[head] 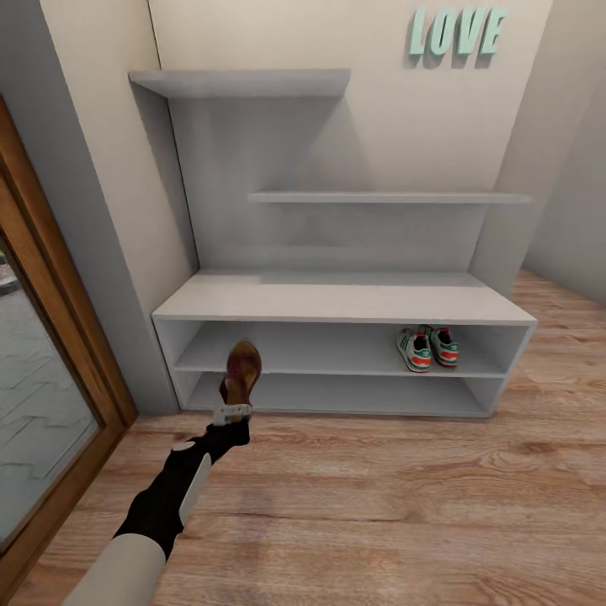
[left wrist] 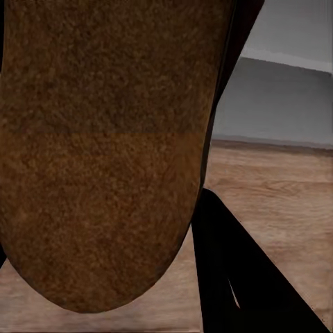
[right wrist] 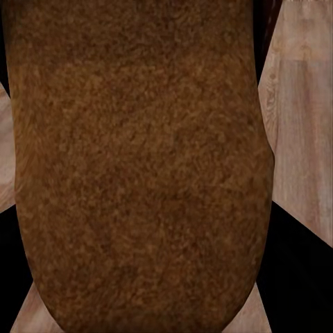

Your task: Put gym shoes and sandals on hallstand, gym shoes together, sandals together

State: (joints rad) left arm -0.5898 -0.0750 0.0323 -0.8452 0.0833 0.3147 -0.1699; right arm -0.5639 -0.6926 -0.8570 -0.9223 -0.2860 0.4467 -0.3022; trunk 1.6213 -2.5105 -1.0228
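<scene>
A brown sandal [head: 242, 368] is being held upright at its heel end by the left gripper [head: 232, 413], clamped on it, in front of the hallstand [head: 337, 305]'s lower shelves. It is being judged light and flexible, best pinched at the sole's edge. A second sandal [right wrist: 139, 166] is being carried close before the right wrist camera, though the right gripper's state cannot be told. The gym shoes [head: 427, 348] are sitting together on the shelf.

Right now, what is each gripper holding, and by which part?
Left gripper holds a sandal by one end. Right wrist view shows a second sandal close up; grip point unclear.
</scene>
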